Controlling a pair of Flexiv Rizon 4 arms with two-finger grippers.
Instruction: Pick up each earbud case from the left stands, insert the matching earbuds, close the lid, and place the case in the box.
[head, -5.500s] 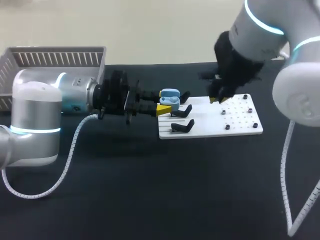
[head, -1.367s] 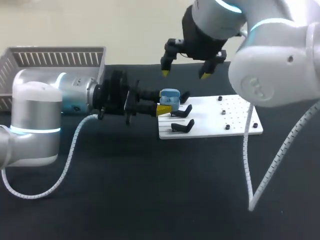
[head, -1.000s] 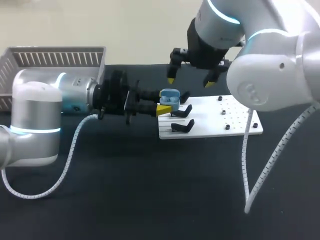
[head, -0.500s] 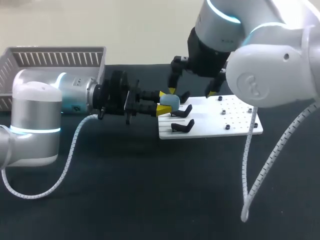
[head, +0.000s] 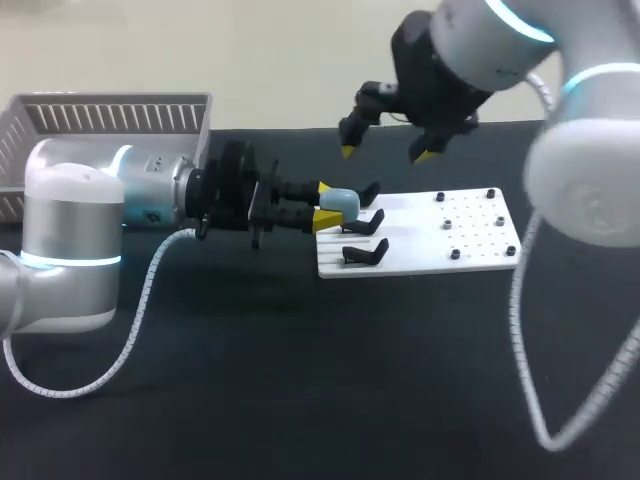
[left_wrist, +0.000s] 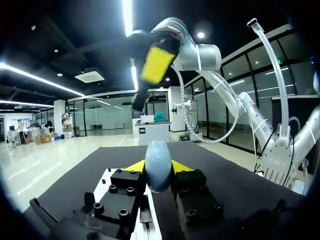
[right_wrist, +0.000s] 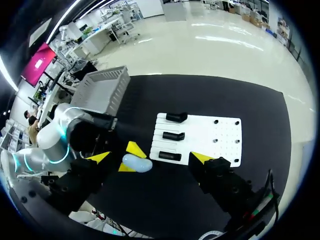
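Observation:
A light blue earbud case with its lid down is held level over the left end of the white board. My left gripper is shut on the case from both sides. In the left wrist view the case stands upright between the yellow tips of the left gripper. My right gripper hangs open above and a little right of the case, holding nothing. From the right wrist view the case lies far below, between the spread tips of the right gripper.
Three black stands sit empty on the board's left side, and small black pegs dot its right side. A grey slatted box stands at the back left. Black tabletop lies bare in front.
The case's lid stood open a second ago and is now down. My right gripper came down onto the case, then rose up and to the right. The left arm stayed put.

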